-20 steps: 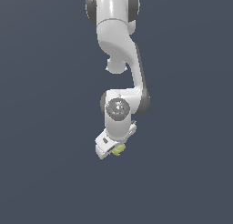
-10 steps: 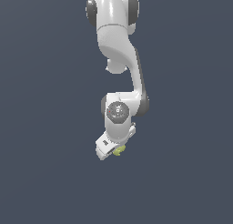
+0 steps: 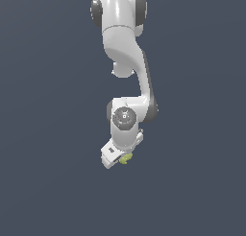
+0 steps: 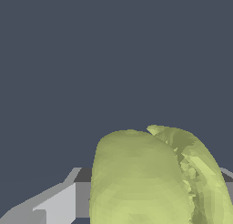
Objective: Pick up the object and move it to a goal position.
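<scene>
The object (image 3: 126,159) is a small yellow-green lumpy item, peeking out beneath the white hand of the arm in the exterior view. My gripper (image 3: 124,158) is shut on it but has not lifted it yet. In the wrist view the object (image 4: 150,177) fills the near field, close to the camera, with one grey finger (image 4: 50,202) showing beside it. The other finger shows in part at the right edge.
The white arm (image 3: 127,72) hangs down from the top of the exterior view. Around it there is only a plain dark grey-blue background. No goal marker shows.
The arm's wrist has barely moved, with the object still held.
</scene>
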`<state>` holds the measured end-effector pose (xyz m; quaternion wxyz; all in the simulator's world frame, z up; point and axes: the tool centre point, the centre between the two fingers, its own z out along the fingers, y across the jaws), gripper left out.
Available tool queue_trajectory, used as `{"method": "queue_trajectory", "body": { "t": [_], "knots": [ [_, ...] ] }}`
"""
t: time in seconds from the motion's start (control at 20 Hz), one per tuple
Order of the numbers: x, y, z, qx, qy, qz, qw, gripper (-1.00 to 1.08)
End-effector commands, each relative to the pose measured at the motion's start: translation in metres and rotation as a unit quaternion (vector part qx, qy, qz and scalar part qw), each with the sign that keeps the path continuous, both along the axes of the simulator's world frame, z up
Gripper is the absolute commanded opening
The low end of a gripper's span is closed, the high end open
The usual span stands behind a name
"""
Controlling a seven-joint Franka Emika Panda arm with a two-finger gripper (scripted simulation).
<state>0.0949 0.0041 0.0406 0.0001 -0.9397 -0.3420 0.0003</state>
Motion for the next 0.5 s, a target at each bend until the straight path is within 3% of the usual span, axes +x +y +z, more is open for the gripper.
{"method": "queue_trajectory", "body": {
  "t": [0.0,0.45],
  "knots": [
    [0.000,0.000,0.003,0.000,0.000,0.000,1.0000,-1.00],
    [-0.003,-0.009,0.045,0.000,0.000,0.000,1.0000,-1.00]
  ]
}}
